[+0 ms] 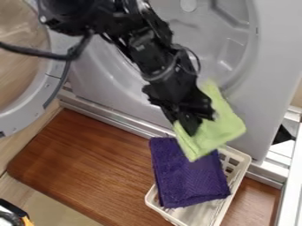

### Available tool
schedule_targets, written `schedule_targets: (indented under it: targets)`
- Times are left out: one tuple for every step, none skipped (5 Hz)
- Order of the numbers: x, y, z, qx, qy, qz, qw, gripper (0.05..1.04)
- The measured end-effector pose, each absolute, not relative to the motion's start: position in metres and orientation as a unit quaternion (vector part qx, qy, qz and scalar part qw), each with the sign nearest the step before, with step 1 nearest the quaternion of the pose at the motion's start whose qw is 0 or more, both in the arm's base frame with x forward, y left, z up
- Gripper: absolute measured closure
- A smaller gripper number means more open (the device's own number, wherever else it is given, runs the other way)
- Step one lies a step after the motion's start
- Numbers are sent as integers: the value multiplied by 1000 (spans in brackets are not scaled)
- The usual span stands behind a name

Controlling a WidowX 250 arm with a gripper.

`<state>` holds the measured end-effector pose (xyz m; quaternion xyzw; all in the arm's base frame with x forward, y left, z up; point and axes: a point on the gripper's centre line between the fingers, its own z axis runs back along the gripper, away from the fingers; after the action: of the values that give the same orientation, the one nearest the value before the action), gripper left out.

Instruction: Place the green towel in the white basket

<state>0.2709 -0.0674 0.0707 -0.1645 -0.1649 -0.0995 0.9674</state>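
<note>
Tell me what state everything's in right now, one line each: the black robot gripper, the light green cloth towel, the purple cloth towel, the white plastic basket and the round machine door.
Black robot gripper: shut on the green towel.
Light green cloth towel: held, draped loosely, not laid in the basket.
Purple cloth towel: folded, lying in the basket.
White plastic basket: upright, uncovered by any lid.
Round machine door: swung open.

The black arm [152, 55] slanted in from the top edge, toward the lower right, its wrist [174, 88] angled downward. The gripper [191, 127] hung tilted at its end, just right of centre, clamped in a grip.
</note>
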Motion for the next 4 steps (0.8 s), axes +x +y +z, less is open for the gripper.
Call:
schedule_targets:
  targets:
    - [259,-82,58,-163,-148,-116,969,972]
    - [254,-89,38,-151,-127,-124,973,972]
    - [253,-91,16,-145,-112,-125,975,973]
    - [254,-89,-3,-138,-93,-123,978,972]
